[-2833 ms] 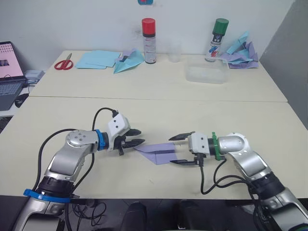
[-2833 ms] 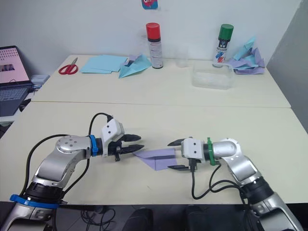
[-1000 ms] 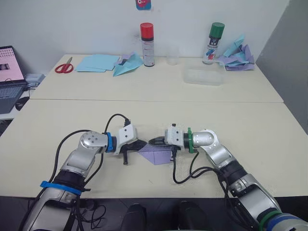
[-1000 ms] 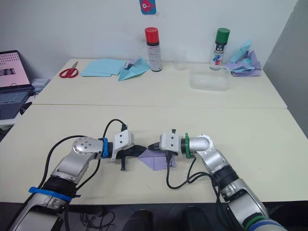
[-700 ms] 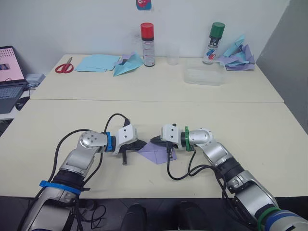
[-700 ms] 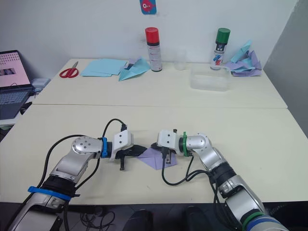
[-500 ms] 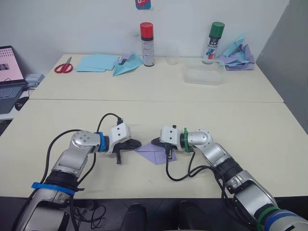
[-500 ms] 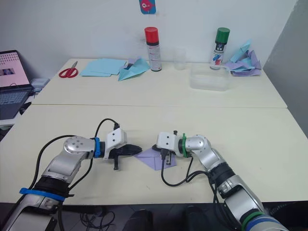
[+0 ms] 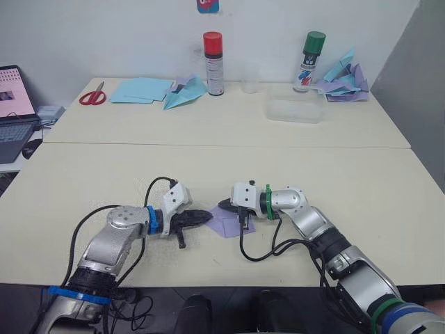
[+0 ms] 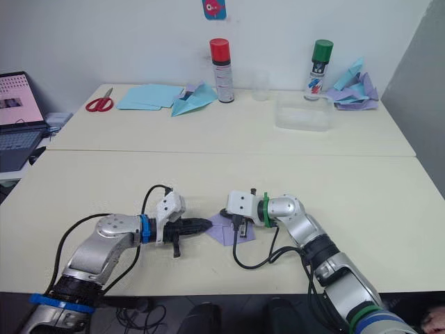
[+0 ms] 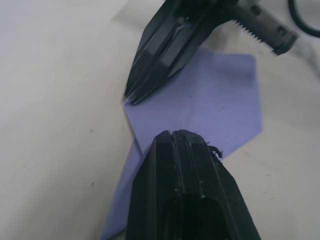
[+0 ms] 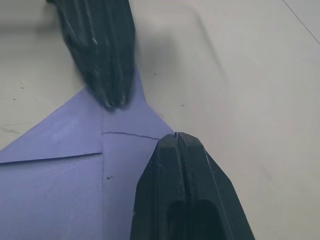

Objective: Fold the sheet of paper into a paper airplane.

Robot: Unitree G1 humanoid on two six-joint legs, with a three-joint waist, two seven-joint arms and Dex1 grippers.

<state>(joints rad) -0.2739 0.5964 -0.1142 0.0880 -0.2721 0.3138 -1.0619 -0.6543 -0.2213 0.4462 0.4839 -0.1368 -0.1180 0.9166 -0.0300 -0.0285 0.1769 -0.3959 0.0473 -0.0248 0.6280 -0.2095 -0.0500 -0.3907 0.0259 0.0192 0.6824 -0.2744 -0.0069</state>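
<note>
Lavender-purple, the sheet of paper [image 9: 228,220] lies partly folded on the cream bench [image 9: 361,188] in the left eye view, between the left gripper [image 9: 206,218] and the right gripper [image 9: 224,205]. In the left wrist view, the left gripper's fingers [image 11: 187,195] are pressed together and rest on the paper. In the right wrist view, the right gripper's fingers [image 12: 186,192] are also pressed together, on the paper's edge.

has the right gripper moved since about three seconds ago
Yes. The right gripper has slid toward the robot's left along the table's near half. Its shut fingers now press on the purple paper, where before they stood open around its right end.
</note>
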